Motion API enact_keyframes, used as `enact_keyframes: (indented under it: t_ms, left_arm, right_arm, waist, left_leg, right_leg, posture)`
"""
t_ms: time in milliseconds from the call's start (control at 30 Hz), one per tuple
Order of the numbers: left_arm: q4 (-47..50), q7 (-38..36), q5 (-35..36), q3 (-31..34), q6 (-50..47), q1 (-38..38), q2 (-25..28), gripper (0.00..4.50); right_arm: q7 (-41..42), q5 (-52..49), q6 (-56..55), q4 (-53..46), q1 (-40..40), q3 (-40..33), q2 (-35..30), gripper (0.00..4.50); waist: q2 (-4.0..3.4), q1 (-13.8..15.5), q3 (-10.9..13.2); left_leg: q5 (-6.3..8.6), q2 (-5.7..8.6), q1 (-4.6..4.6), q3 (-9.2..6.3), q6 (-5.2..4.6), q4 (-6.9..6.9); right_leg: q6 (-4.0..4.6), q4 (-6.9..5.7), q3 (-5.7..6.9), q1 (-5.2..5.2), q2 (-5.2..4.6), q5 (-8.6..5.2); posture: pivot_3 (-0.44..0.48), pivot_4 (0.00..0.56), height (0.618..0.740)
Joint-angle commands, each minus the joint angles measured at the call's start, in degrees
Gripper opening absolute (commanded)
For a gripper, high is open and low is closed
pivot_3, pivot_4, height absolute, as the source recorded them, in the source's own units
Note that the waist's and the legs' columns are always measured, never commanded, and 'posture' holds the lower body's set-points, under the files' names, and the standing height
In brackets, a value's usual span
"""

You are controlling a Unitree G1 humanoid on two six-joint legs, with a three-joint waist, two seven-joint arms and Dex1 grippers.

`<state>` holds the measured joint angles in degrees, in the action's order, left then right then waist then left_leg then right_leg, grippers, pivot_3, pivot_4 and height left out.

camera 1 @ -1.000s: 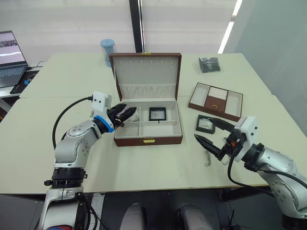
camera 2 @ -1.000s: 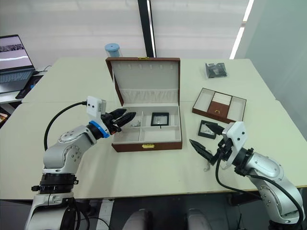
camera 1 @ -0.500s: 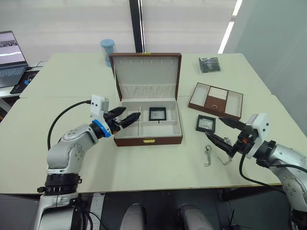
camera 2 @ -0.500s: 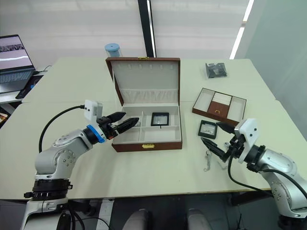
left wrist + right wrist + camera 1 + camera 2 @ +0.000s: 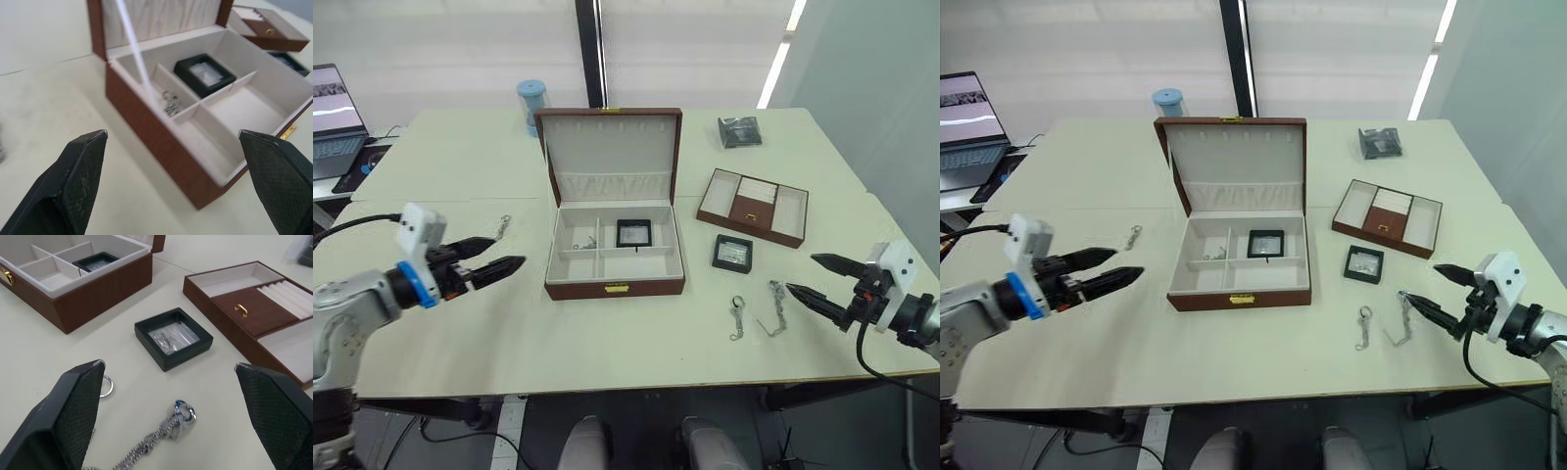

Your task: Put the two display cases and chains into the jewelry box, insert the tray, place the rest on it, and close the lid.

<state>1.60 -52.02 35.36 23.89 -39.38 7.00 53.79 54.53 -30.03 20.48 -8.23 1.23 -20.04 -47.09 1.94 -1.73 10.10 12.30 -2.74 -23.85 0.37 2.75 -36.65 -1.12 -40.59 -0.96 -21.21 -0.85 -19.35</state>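
We have pulled both open, empty grippers, left and right, back from the jewelry box; one display case and chains remain outside.

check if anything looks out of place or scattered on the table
Nothing is damaged or spilled, but pieces are scattered. One display case lies on the table beside the open jewelry box, two chains lie loose in front of it, and another chain lies off to the box's left. The tray sits apart.
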Motion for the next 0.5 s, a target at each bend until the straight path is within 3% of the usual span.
enact_keyframes:
  t_ms: [33,200,500]
  left_arm:
    - [-1.9,-0.1,-3.3,5.3,3.8,-4.3,1.7,4.45]
    - [-6.0,0.8,-7.5,10.2,8.3,-10.0,2.6,4.45]
    - [-10.8,1.3,-10.5,14.3,13.2,-13.6,2.0,4.45]
  right_arm:
    - [1.0,0.9,-1.8,2.3,-0.6,-2.9,-2.0,4.50]
    - [2.1,3.0,-3.1,6.7,-0.8,-3.2,-3.9,4.50]
    - [3.9,4.5,-4.9,11.5,-1.2,-2.8,-4.5,4.50]
  waist:
    - [-0.03,0.1,0.0]
    - [-0.03,0.1,0.0]
    - [-0.03,0.1,0.0]
  left_leg:
    - [0.00,0.00,0.00,0.00,0.00,0.01]
    - [0.00,0.02,-0.01,0.05,0.00,0.12]
    - [0.00,0.04,-0.01,0.08,0.00,0.24]
  right_leg:
    - [0.00,0.00,0.00,0.00,-0.01,0.00]
    - [0.00,0.10,0.01,-0.02,-0.10,0.00]
    - [0.00,0.19,0.02,-0.03,-0.16,0.00]
  posture:
    - [0.000,0.150,0.740]
    - [0.000,0.150,0.740]
    - [0.000,0.150,0.740]
